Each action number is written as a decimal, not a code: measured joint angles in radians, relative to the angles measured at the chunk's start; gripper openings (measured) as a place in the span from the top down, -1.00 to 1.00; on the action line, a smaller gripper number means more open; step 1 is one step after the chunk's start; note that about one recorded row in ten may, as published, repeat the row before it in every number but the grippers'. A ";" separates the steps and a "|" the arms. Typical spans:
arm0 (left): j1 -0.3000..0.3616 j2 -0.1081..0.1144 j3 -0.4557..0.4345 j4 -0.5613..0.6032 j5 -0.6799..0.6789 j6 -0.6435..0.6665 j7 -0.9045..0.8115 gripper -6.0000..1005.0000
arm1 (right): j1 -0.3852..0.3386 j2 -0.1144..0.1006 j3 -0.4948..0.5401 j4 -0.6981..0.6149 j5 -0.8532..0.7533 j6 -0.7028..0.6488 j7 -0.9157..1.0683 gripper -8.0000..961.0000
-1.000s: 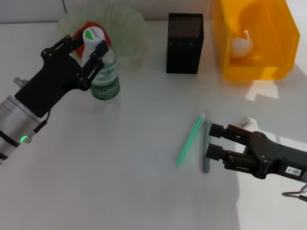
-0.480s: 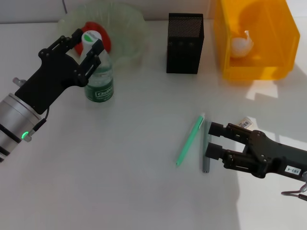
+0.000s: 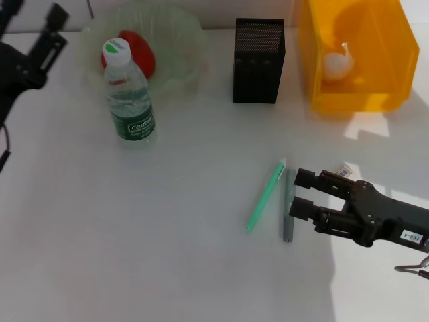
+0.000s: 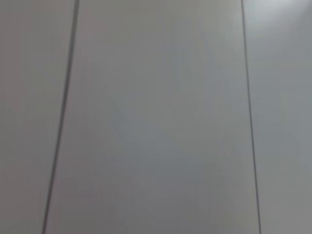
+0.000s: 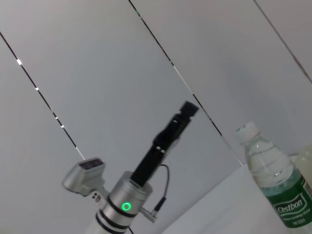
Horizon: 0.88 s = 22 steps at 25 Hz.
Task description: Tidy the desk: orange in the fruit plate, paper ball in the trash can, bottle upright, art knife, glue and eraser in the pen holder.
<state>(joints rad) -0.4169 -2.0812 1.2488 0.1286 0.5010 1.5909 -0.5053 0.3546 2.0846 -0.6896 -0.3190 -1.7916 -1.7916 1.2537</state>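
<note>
The bottle [image 3: 127, 94] stands upright on the white desk, just in front of the fruit plate [image 3: 184, 64], and shows again in the right wrist view [image 5: 270, 180]. The orange [image 3: 139, 50] lies in that plate. My left gripper [image 3: 33, 15] is open and raised at the far left, apart from the bottle; its arm [image 5: 161, 141] appears in the right wrist view. The paper ball [image 3: 338, 62] sits in the trash can [image 3: 375, 100]. My right gripper [image 3: 301, 194] is open beside the grey art knife [image 3: 287, 215] and the slim green glue [image 3: 265, 198]. The eraser [image 3: 344, 172] peeks out behind it.
The black mesh pen holder [image 3: 259, 60] stands at the back centre, between plate and trash can. The left wrist view shows only plain wall panels.
My left gripper has let go of the bottle and pulled away up and to the left. The bottle now stands alone. The right gripper has barely moved.
</note>
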 joint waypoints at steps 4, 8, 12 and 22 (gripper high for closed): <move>0.069 0.021 0.018 0.037 -0.085 0.189 -0.121 -0.50 | 0.000 -0.002 0.054 -0.005 0.000 -0.015 0.000 -0.72; 0.101 0.104 0.064 0.107 0.076 0.176 -0.273 -0.50 | -0.002 -0.007 0.179 -0.110 0.000 -0.100 0.114 -0.72; 0.097 0.200 0.062 0.165 0.411 0.166 -0.403 -0.50 | -0.001 -0.006 0.262 -0.365 0.000 -0.166 0.358 -0.72; 0.098 0.229 -0.150 0.216 0.836 0.122 -0.568 -0.50 | 0.159 -0.040 -0.072 -1.302 -0.358 -0.171 1.231 -0.72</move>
<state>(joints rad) -0.3186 -1.8519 1.0993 0.3451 1.3367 1.7125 -1.0736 0.5137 2.0445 -0.7612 -1.6214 -2.1498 -1.9626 2.4849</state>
